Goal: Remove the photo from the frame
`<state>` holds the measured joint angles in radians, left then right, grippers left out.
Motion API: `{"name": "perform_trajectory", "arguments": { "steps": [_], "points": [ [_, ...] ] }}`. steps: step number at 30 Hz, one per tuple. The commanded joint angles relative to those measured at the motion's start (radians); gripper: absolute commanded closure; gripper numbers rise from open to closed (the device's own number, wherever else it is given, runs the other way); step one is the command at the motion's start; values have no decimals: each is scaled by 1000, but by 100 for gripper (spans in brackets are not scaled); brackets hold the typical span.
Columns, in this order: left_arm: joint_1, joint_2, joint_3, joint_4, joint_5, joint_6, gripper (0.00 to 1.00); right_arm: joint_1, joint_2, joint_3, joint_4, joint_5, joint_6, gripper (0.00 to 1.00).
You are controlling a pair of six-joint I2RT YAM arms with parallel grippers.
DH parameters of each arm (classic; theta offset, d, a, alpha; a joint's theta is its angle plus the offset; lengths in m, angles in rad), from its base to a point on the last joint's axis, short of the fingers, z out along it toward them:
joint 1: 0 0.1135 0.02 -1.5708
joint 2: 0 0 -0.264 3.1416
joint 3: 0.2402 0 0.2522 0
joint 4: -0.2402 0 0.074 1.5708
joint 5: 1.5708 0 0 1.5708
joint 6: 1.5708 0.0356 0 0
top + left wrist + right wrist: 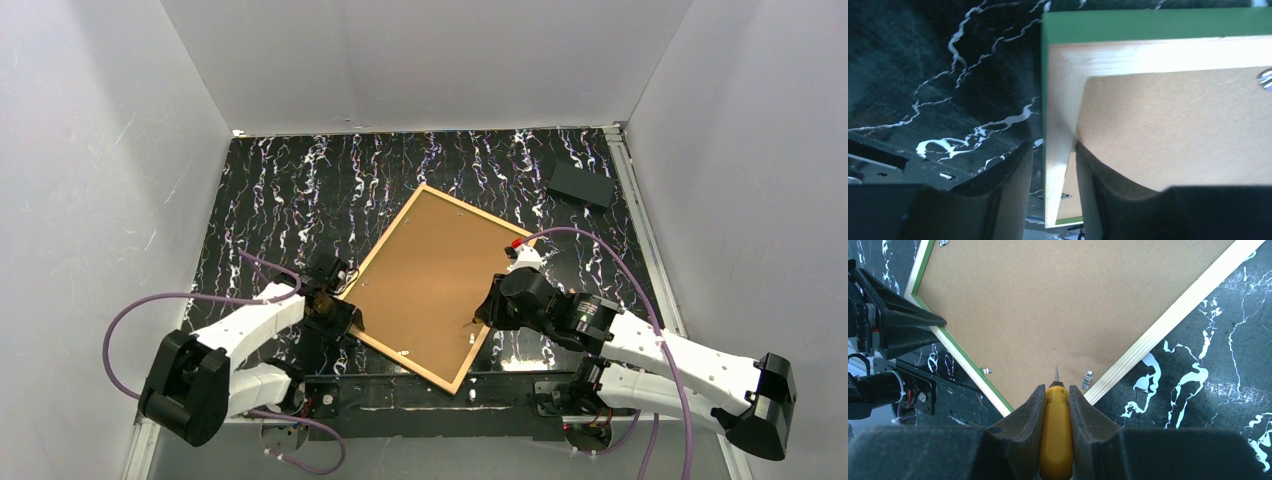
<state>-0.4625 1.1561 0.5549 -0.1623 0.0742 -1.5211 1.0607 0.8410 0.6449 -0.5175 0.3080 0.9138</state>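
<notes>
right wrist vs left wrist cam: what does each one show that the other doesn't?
Right wrist only: the yellow-handled tool clamped in the right gripper, its tip over the backing panel, with a metal tab beside it. Left wrist only: a close view of the frame rail between the left gripper fingers. Both: the left gripper, green-edged frame, brown backing panel and marbled table.

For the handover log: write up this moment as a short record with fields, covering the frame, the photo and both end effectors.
frame: back up on the table, brown backing panel seated in it
photo: not visible
left end effector: open, fingers astride the frame's rail near a corner
right end effector: shut on a yellow-handled tool, tip over the backing panel near a metal tab
also there: dark box, far right
</notes>
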Motion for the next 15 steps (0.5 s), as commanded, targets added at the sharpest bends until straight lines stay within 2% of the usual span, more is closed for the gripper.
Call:
{"name": "perform_trajectory", "arguments": {
  "steps": [1,6,8,10,11,12,15],
  "points": [
    [-5,65,-29,-72,-45,4,67,2,-14,16,34,12,5,99],
    [6,193,41,-84,-53,106,70,3,-8,17,31,16,3,99],
    [40,239,75,-93,-54,178,83,2,-2,23,21,16,1,99],
    [83,279,129,-128,-70,283,97,2,3,30,13,16,-1,99],
    [104,302,161,-133,-88,346,100,2,6,33,13,18,-1,99],
    [124,328,197,-125,-92,458,100,2,7,33,13,19,-2,99],
    [178,444,356,-207,-150,667,100,2,18,13,22,20,-11,99]
  ]
}}
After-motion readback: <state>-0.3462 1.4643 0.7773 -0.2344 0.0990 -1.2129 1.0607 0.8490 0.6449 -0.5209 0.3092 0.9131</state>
